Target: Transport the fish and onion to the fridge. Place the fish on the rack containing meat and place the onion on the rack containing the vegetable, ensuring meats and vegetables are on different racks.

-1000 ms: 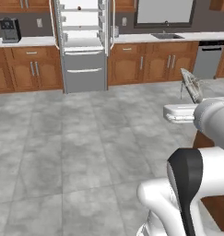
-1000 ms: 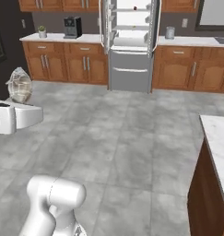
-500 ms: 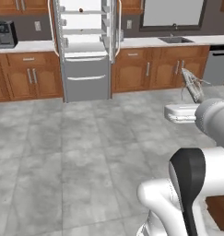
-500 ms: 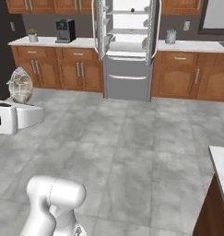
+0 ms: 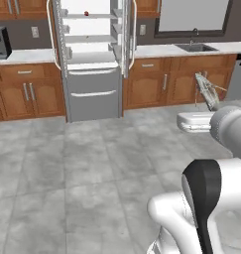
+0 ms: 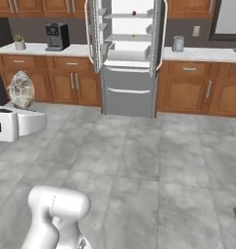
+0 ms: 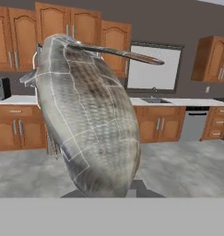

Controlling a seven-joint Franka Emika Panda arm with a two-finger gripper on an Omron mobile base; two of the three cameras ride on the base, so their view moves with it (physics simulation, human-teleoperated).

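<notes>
My gripper (image 5: pixel 209 102) is shut on the fish (image 5: pixel 205 88), a slender grey fish held upright above the white hand at the right of the left base view. The right base view has the fish (image 6: pixel 21 89) and gripper (image 6: pixel 21 106) at the far left. Seen from the hand, the scaly fish (image 7: pixel 85 115) looms close and hides the fingertips. The fridge (image 5: pixel 92 59) stands ahead across the floor with both upper doors open, white shelves showing; it is also centred in the right base view as the fridge (image 6: pixel 129 53). A small red item (image 5: pixel 86 13) lies on its top shelf. The onion is out of view.
Wooden cabinets and a pale counter (image 5: pixel 23 55) flank the fridge. A coffee machine (image 6: pixel 56 36) and a plant (image 6: pixel 19 43) sit left of it, a canister (image 6: pixel 177 44) to its right. A sink (image 5: pixel 194 47) and a dishwasher (image 5: pixel 238 79) are at far right. Grey tiled floor (image 6: pixel 139 165) lies between.
The whole picture has shifted: the base has driven closer to the fridge, which now looks larger. The fish stays held in the gripper in the same pose.
</notes>
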